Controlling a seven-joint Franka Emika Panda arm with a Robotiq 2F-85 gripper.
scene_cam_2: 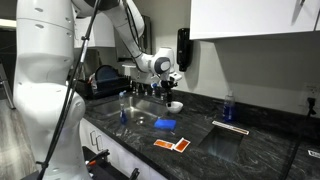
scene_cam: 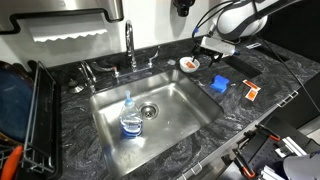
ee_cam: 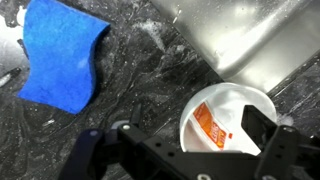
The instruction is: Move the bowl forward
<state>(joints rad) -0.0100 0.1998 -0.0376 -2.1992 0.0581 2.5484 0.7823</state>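
Note:
The bowl (scene_cam: pixel 188 64) is small, round and white with an orange-tan patch inside. It stands on the dark marble counter just beyond the sink's corner, and also shows in an exterior view (scene_cam_2: pixel 175 105) and in the wrist view (ee_cam: pixel 225 115). My gripper (ee_cam: pixel 185 150) is open and hovers a little above the bowl, seen in both exterior views (scene_cam: pixel 203 50) (scene_cam_2: pixel 170 90). In the wrist view one finger overlaps the bowl's right rim and the other is off to its left. The jaws hold nothing.
A flat blue square block (scene_cam: pixel 221 84) (ee_cam: pixel 62 55) lies on the counter near the bowl. Two orange packets lie further along. The steel sink (scene_cam: pixel 190 115) holds a clear bottle (scene_cam: pixel 131 118). A faucet (scene_cam: pixel 130 45) stands behind it, a dish rack (scene_cam: pixel 25 120) beside it.

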